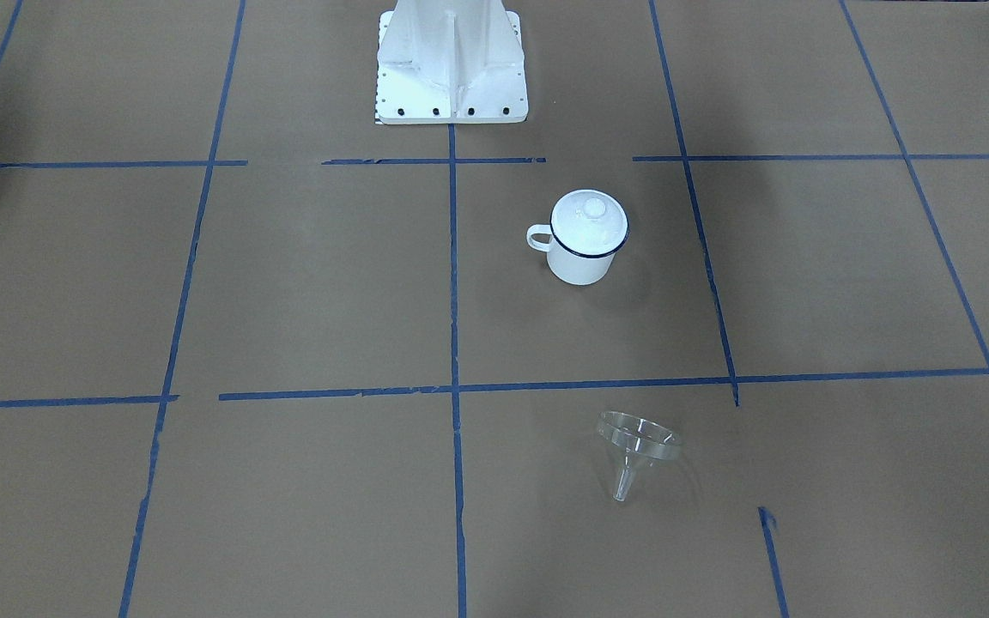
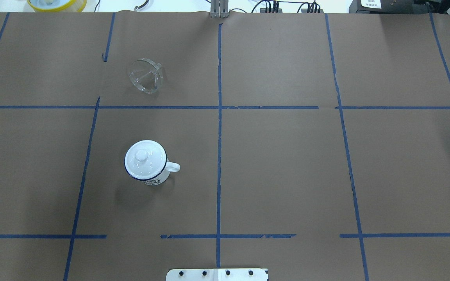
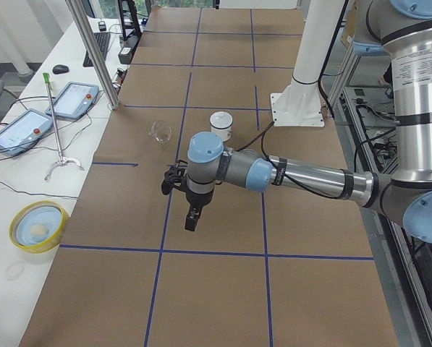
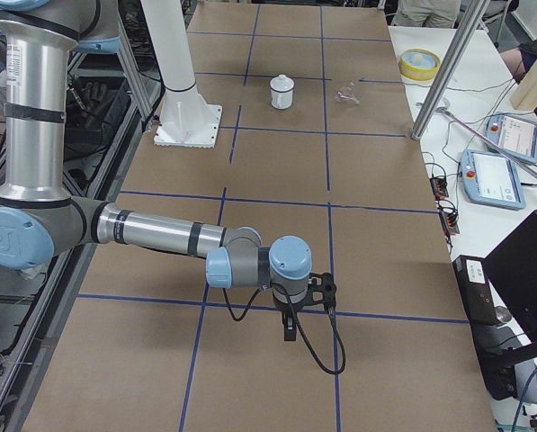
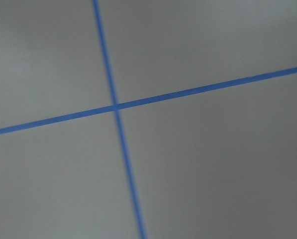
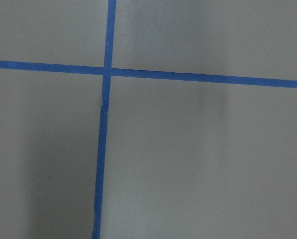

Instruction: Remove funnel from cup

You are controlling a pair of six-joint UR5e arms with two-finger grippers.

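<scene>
The funnel (image 1: 636,445) lies sideways, well apart from the cup (image 1: 580,268), left gripper (image 3: 192,220) and right gripper (image 4: 290,329). Both grippers are open.

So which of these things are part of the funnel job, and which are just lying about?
Part of the job: small clear funnel, lying on its side; white enamel mug with dark blue rim.
Lying about: white round knobbed lid, on the mug; yellow-rimmed round dish, off to the side.
</scene>
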